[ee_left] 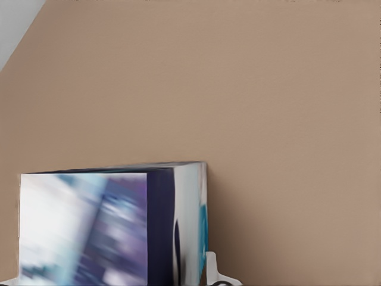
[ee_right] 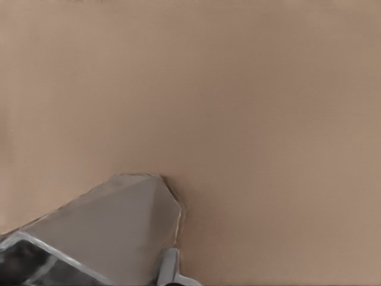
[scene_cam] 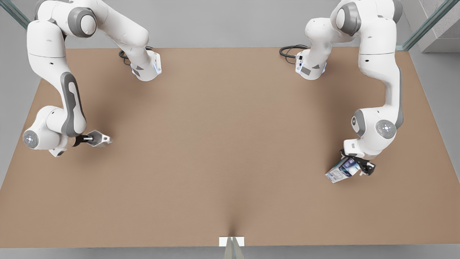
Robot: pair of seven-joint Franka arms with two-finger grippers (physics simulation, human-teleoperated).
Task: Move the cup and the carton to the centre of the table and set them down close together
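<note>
Carton (scene_cam: 341,170) sat tilted, clamped in left pincer (scene_cam: 354,166) at front view's right; right pincer (scene_cam: 90,138) gripped cup (scene_cam: 99,138) at left, both over bench (scene_cam: 222,151), well apart.

The carton's (ee_left: 101,226) print was smeared beyond reading in the left wrist view, and the frame's edge at six o'clock cut it off. The cup (ee_right: 101,238) was cropped likewise in the right wrist view, its mouth partly seen. Both arms' tops ran out of the front view.
</note>
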